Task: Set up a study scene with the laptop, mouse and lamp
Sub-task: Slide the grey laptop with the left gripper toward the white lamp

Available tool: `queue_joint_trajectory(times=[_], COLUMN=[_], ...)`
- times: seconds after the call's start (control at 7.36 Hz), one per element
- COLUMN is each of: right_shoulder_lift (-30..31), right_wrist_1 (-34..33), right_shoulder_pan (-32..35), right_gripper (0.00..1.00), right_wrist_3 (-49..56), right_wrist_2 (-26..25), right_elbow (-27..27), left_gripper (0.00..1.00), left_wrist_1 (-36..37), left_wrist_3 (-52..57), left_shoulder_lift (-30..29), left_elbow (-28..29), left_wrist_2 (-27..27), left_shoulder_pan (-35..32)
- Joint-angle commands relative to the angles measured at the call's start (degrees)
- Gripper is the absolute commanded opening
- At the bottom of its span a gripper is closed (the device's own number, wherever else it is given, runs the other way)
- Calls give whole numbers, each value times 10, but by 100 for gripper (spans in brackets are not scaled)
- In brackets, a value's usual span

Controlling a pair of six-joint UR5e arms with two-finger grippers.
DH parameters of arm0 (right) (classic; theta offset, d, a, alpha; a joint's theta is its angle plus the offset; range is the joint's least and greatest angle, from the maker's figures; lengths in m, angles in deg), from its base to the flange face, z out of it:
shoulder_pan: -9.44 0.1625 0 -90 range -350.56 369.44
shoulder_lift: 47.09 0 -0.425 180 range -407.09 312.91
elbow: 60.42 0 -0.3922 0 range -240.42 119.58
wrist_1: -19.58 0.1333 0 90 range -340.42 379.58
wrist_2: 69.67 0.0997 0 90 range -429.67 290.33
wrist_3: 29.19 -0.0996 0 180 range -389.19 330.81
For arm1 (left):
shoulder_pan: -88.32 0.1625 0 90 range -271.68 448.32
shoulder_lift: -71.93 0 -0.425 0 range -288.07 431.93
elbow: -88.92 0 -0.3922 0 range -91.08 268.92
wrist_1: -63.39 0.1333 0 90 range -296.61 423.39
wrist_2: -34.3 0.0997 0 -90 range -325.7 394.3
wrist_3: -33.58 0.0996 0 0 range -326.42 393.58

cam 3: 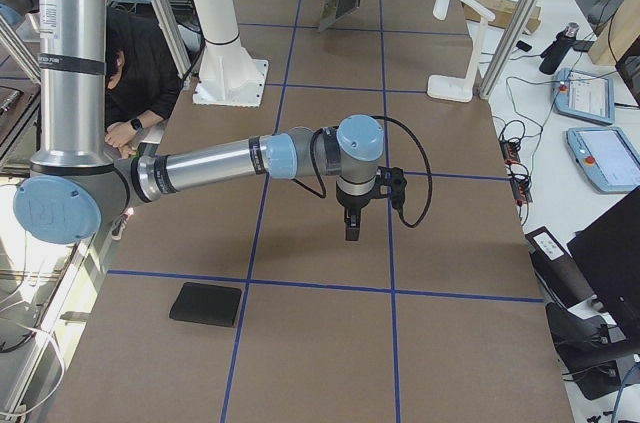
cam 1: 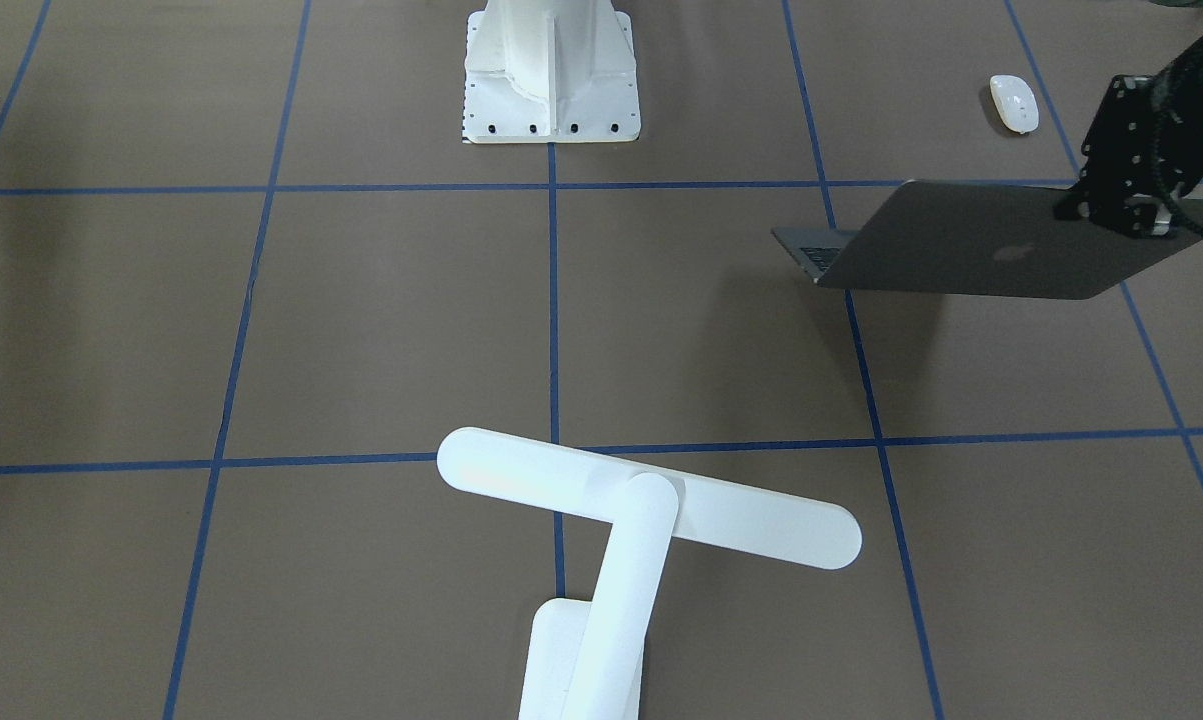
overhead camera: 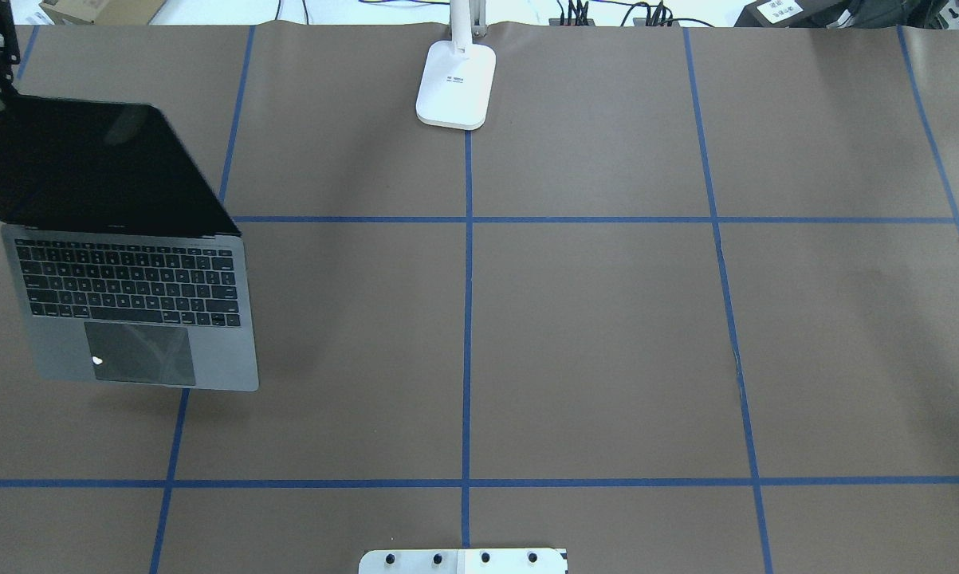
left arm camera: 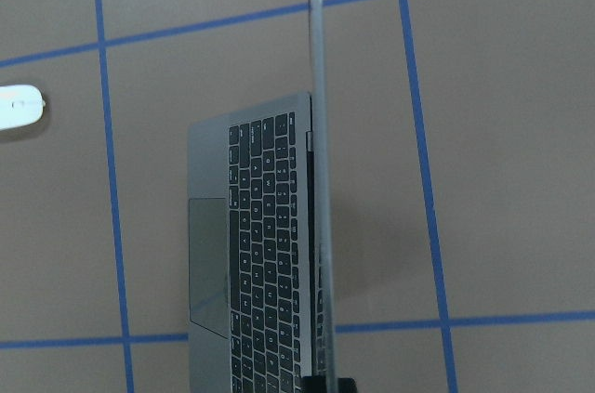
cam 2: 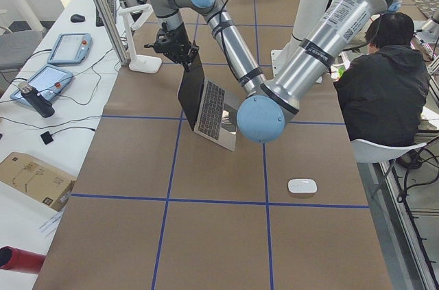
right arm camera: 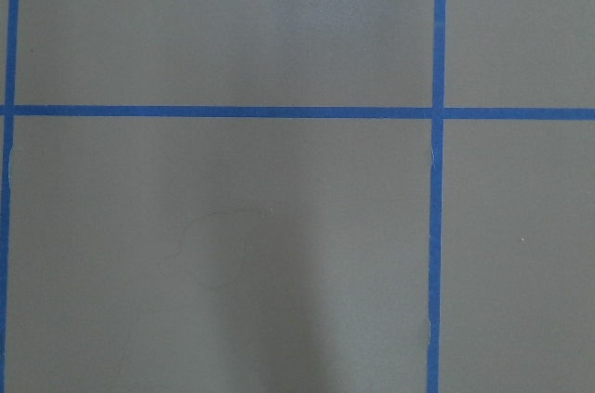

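The grey laptop (overhead camera: 136, 311) hangs open in the air over the table's left side, its dark screen (overhead camera: 88, 167) raised. My left gripper (cam 1: 1126, 212) is shut on the top edge of that screen. In the left wrist view the lid runs edge-on up from a black fingertip (left arm camera: 325, 384). The white mouse (cam 1: 1014, 103) lies apart from the laptop, toward the robot's side. The white lamp (cam 1: 651, 505) stands at the table's far edge in the middle, its base (overhead camera: 457, 84) flat. My right gripper (cam 3: 350, 228) hangs over bare table; I cannot tell whether it is open or shut.
The white bolted pedestal (cam 1: 551, 70) stands at the robot's side. A black square mat (cam 3: 205, 303) lies at the table's right end. A person (cam 2: 384, 91) sits behind the robot. Blue tape lines (overhead camera: 467, 319) grid the brown surface.
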Motion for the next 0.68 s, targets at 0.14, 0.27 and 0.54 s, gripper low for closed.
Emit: queue_joint_trajectory(times=[0.14, 0.27, 0.54], right_shoulder_lift=[7, 5, 2], right_wrist_1=[4, 0, -4], right_shoulder_pan=[-2, -2, -8], right_gripper=[100, 100, 100], right_wrist_3=[3, -3, -4], right_wrist_2=[-11, -9, 7], right_elbow=[-2, 0, -4], left_gripper=[0, 0, 0], left_wrist_1=[-59, -85, -104], left_wrist_3=[-131, -152, -161], left_shoulder_lift=[-85, -100, -130], left_elbow=[74, 100, 149], left_wrist_2=[-2, -2, -4], left_shoulder_pan=[60, 67, 101])
